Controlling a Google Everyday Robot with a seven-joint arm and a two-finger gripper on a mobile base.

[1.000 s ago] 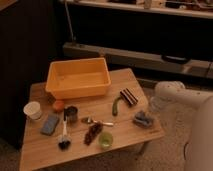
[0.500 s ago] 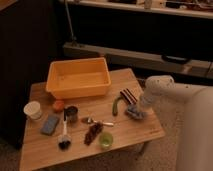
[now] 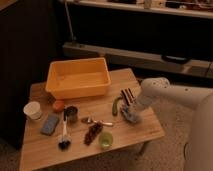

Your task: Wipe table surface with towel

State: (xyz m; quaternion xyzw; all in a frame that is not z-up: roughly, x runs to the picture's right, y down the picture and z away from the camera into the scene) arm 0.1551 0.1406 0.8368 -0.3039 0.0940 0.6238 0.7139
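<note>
End effector (image 3: 131,107) is low over the right side of the counter (image 3: 142,134), right on top of the towel (image 3: 128,116); whether it's clamped or spread, I cannot tell.

Sweeping from the left: a white cup (image 3: 33,110) at the edge, a blue sponge (image 3: 50,124) just beside it, an orange (image 3: 58,105), a brush (image 3: 64,137) and a small tin (image 3: 71,113). Behind them sits the big yellow bin (image 3: 79,91). Centre: a spoon (image 3: 98,121), a dark reddish cluster (image 3: 92,133) and a green cup (image 3: 105,140). Then a green vegetable (image 3: 117,105) and a dark bar (image 3: 128,95), both close to the towel, a crumpled grey-blue heap near the right edge.

That cloth looks light, soft and floppy, so it should bunch and drag. Best bet: pinch a raised fold in the middle, press down, and wipe the bare wood toward the front.
</note>
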